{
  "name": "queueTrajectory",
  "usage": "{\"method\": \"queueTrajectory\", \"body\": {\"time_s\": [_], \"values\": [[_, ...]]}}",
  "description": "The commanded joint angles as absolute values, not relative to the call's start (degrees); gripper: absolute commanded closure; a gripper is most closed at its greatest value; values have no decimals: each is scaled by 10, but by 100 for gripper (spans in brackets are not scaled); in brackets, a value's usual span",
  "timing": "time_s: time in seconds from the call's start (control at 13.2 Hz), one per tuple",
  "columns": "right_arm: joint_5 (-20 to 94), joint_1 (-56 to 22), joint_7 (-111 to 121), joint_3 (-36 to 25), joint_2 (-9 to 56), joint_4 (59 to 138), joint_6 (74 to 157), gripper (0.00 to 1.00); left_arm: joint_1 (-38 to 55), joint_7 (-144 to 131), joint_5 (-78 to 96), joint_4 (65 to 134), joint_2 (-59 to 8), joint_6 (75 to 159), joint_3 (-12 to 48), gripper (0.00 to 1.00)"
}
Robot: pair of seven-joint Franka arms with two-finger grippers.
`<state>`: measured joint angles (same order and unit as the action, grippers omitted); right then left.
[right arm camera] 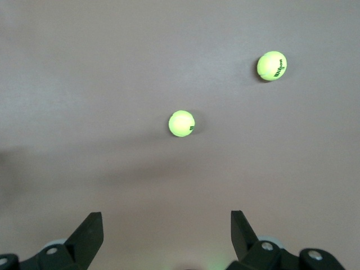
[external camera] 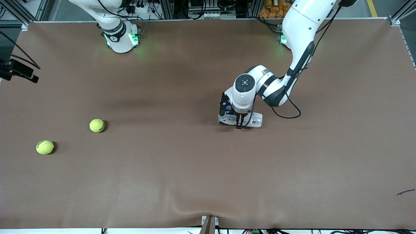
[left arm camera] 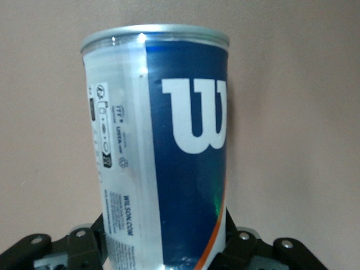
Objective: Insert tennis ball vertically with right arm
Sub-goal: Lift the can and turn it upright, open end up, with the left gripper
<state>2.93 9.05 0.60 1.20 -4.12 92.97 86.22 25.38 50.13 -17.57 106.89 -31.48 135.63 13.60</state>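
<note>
Two yellow tennis balls lie on the brown table toward the right arm's end: one (external camera: 97, 125) and another (external camera: 45, 147) nearer the front camera. Both balls (right arm camera: 181, 123) (right arm camera: 272, 65) show in the right wrist view, well below my right gripper (right arm camera: 167, 216), which hangs open and empty over the table. A blue and white Wilson ball can (left arm camera: 163, 152) sits between the fingers (left arm camera: 84, 250) of my left gripper (external camera: 239, 126), which press its two sides. Its silver rim is at the end away from the fingers. In the front view the left hand covers only part of the can.
My black right gripper (external camera: 19, 70) juts over the table edge at the right arm's end. A small dark mark (external camera: 405, 192) lies near the front corner at the left arm's end. The cloth wrinkles at the front edge (external camera: 209, 214).
</note>
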Motion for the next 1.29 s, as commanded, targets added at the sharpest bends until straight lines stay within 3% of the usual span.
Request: {"method": "queueTrajectory", "body": {"time_s": [0.0,0.53,0.76,0.91,1.21], "values": [[41,92,2,9,-56,950,866,0,247,528,-176,1050,-287,1306,155,28],[26,105,-18,6,-43,972,853,0,170,677,-14,956,-284,1219,192,31],[12,152,-5,6,21,961,914,0,147,753,84,926,-284,1199,192,32],[16,143,17,8,55,968,949,0,129,806,146,918,-286,1194,192,32],[16,132,15,9,84,1040,1063,0,109,897,263,911,-284,1194,192,32]]}}
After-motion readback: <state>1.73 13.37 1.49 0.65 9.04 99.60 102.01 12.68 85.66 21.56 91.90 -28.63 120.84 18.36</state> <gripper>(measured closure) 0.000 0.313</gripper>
